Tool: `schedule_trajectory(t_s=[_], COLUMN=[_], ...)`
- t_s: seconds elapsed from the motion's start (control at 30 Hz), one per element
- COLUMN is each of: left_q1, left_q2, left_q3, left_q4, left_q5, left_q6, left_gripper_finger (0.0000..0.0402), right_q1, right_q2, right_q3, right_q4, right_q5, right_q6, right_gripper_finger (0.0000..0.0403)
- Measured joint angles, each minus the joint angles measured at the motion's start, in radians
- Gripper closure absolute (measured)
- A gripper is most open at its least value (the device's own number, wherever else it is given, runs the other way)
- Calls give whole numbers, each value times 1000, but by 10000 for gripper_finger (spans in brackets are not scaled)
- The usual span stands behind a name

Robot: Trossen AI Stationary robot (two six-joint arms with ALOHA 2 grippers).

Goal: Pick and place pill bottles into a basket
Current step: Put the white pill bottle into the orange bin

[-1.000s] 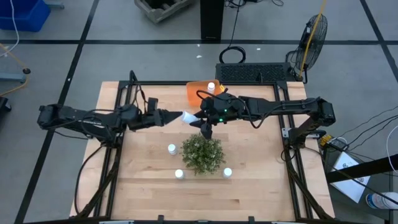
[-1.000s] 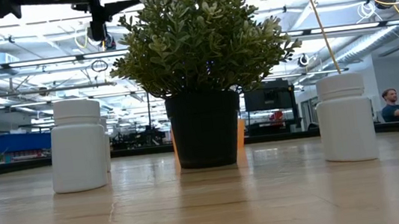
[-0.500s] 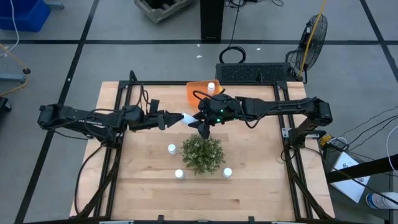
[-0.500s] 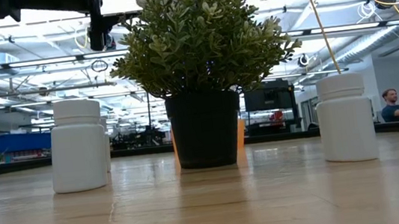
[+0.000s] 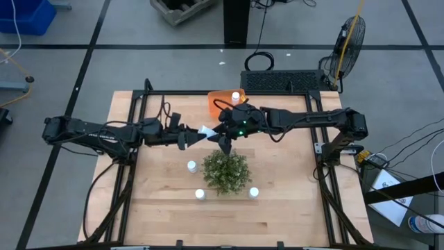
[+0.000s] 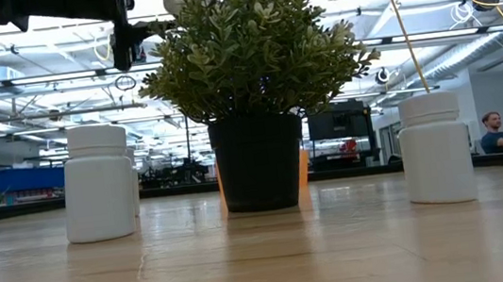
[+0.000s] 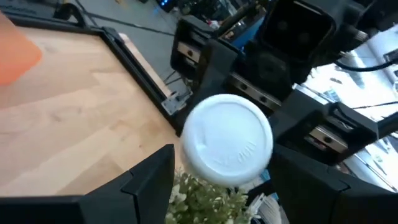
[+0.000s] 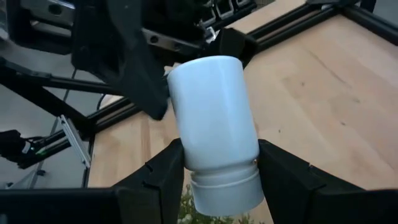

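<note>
One white pill bottle (image 5: pixel 206 130) hangs in the air above the green plant (image 5: pixel 225 172), between my two grippers. My left gripper (image 5: pixel 193 135) reaches in from the table's left and is shut on the bottle. My right gripper (image 5: pixel 223 141) comes from the right and is shut on it too. The orange basket (image 5: pixel 215 104) stands on the table beyond them, with a bottle (image 5: pixel 236 96) showing in it. Three more bottles (image 5: pixel 191 165) (image 5: pixel 200 194) (image 5: pixel 254 192) stand upright on the wood around the plant. My left gripper holds the bottle at its flat bottom end (image 7: pixel 227 140), one finger (image 7: pixel 152 177) on each side of the body. The fingers come level from the table's left and lie along the bottle. The bottle is lifted clear, on its side. My right gripper pinches the bottle's body just behind the cap (image 8: pixel 217 158) between its two fingers (image 8: pixel 161 174). It comes from the table's right, slanting a little down, fingers along the bottle. The cap (image 8: pixel 227 190) points back toward this wrist.
The potted plant (image 6: pixel 249 75) stands mid-table right under the held bottle, and its leaves reach up near it. A black frame (image 5: pixel 139 111) runs around the tabletop. Bare wood lies toward the near edge.
My left gripper has rolled a little about its own line. The bottle, held between both grippers, has shifted slightly toward the table's left and sunk a little. Both grippers have kept the same opening.
</note>
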Motion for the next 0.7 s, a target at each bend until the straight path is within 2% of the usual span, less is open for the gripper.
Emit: schedule_trajectory(t_s=[0.1,0.23,0.33,0.5,0.7], left_q1=[6,20,26,43,55], left_q2=[2,6,17,16,17], left_q3=[0,0,0,0,0], left_q4=[-3,-3,-1,-3,27], left_q5=[-20,6,22,46,46], left_q6=[-11,-16,-20,-35,-45], left_gripper_finger=[147,152,173,233,238], right_q1=[-6,-8,-10,-12,-27], right_q2=[-1,-1,0,0,-1], right_q3=[0,0,-1,-1,0], right_q4=[2,6,-7,-10,-12], right_q5=[-19,-26,-43,-42,-65], right_q6=[13,15,18,24,23], right_gripper_finger=[236,236,236,236,236])
